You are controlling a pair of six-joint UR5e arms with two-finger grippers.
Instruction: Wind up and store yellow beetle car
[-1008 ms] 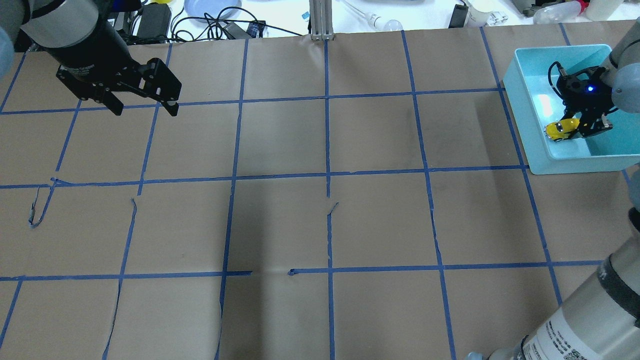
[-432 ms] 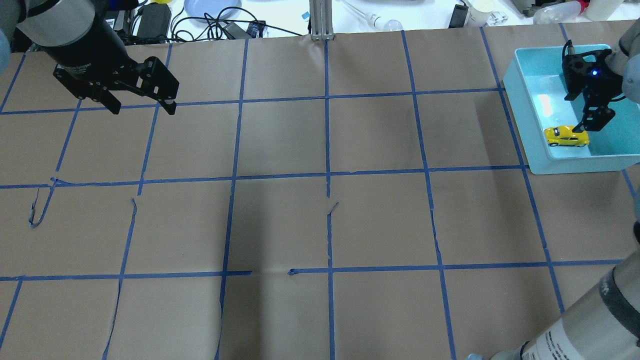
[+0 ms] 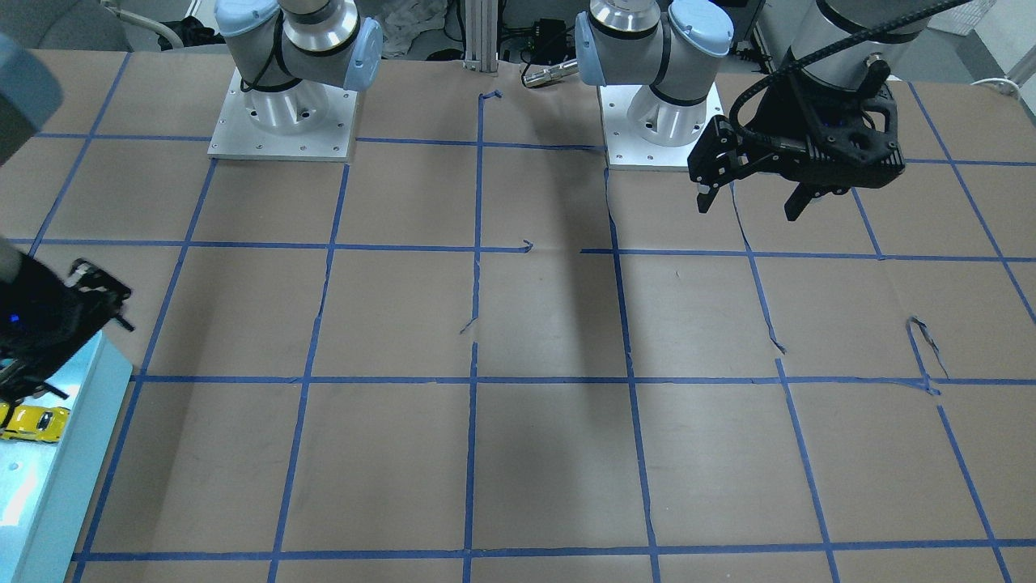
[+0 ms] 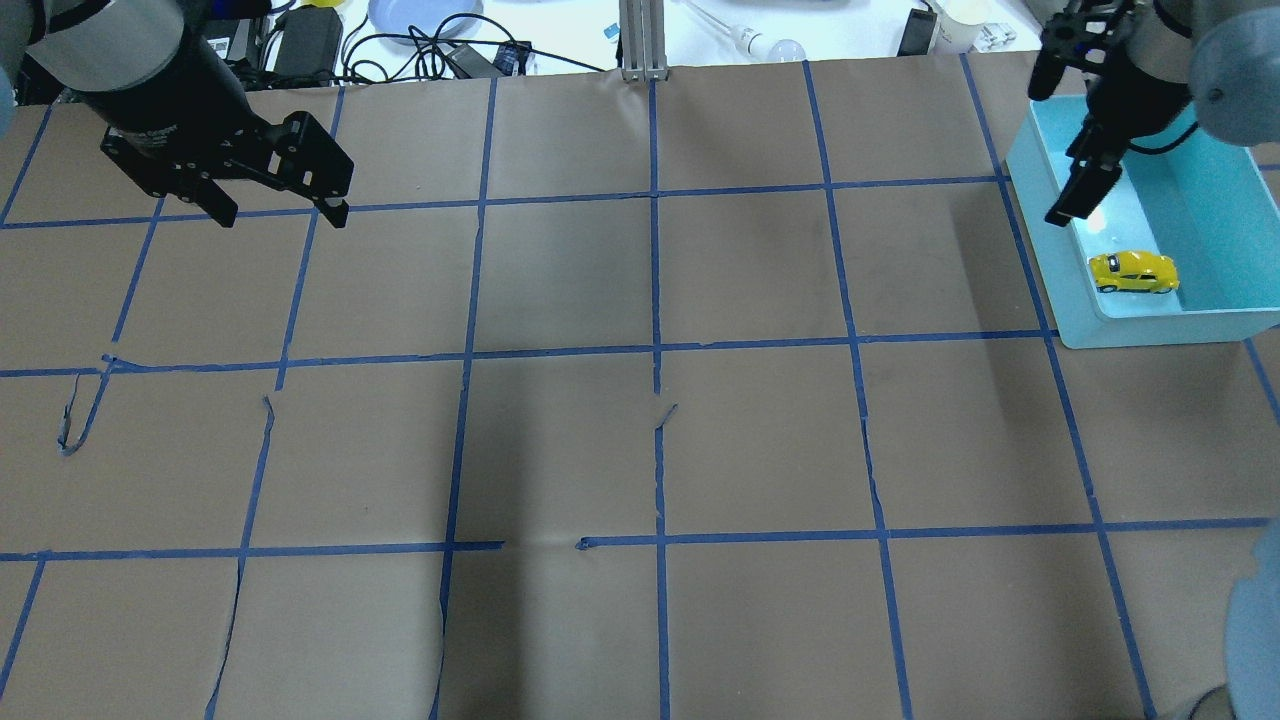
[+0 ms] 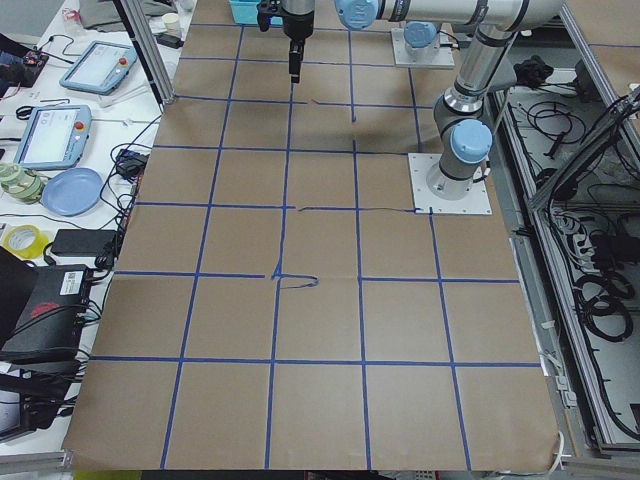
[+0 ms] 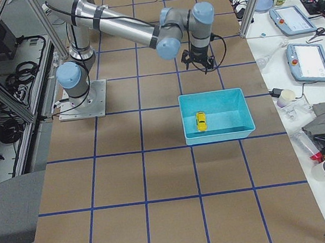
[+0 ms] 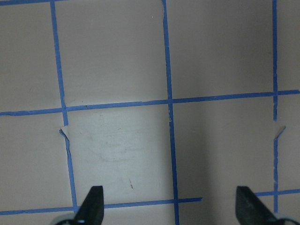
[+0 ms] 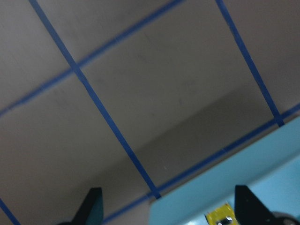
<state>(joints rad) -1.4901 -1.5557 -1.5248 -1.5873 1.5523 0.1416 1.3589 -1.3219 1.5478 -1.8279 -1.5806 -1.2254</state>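
Note:
The yellow beetle car [image 4: 1133, 272] stands on its wheels in the near left corner of the teal bin [image 4: 1160, 330], with nothing holding it. It also shows in the front view [image 3: 32, 423], the right-side view [image 6: 200, 121] and at the bottom edge of the right wrist view [image 8: 221, 218]. My right gripper [image 4: 1048, 152] is open and empty. It hangs above the bin's left rim, up and away from the car, and its fingers [image 8: 91, 206] are spread wide. My left gripper [image 4: 284, 215] is open and empty above the table's far left, also seen in the front view [image 3: 747, 209].
The table is covered in brown paper with a blue tape grid, torn in places [image 4: 75, 420]. Beyond the far edge lie cables, a blue plate [image 4: 425, 15] and an aluminium post [image 4: 640, 40]. Both arm bases [image 3: 283, 113] stand at the robot's side.
My right gripper opened and let go of the yellow car, which now rests in the bin. The gripper then rose and moved back and left over the bin's rim. The left arm barely shifted.

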